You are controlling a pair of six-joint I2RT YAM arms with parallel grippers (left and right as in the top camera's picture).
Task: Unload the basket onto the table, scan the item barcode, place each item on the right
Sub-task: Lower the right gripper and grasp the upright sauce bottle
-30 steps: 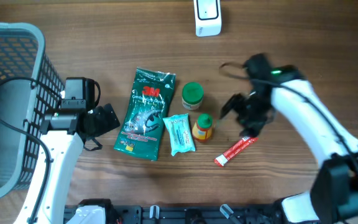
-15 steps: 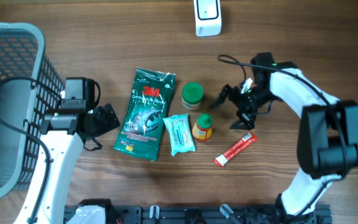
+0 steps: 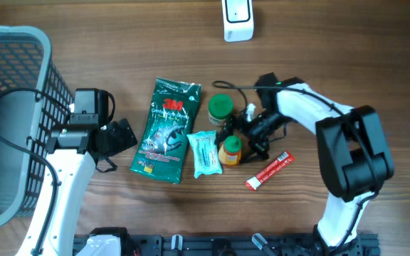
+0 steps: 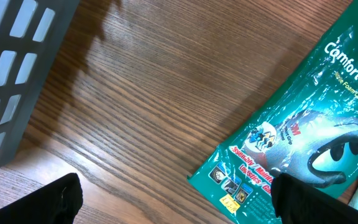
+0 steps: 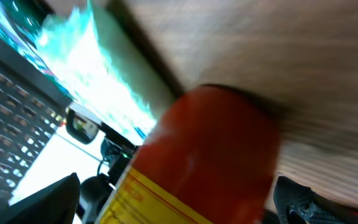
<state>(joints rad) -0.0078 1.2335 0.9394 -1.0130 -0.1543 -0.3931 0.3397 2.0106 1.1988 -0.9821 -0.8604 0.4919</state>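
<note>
Right gripper [image 5: 176, 190] spread wide, orange yellow-labelled bottle [image 5: 210, 143] between its jaws, apparently untouched; left gripper [image 4: 176, 193] released, green plastic glove packet [image 4: 303, 124] just ahead.

The tabletop [image 3: 361, 57] is brown wood with a streaky grain. At nine o'clock is a grey lattice basket [image 3: 52, 78]. At the centre, a dark green packet [image 3: 168, 130] has white and red lettering (a dark glove pictured on it). Next to it are a pale blue pouch [image 3: 205, 153], a green-lidded jar [image 3: 221, 108] and a green-capped, yellow-labelled bottle [image 3: 230, 149]. At five o'clock is a red tube [image 3: 268, 171] with white print, and at twelve a white scanner [image 3: 238, 20].
</note>
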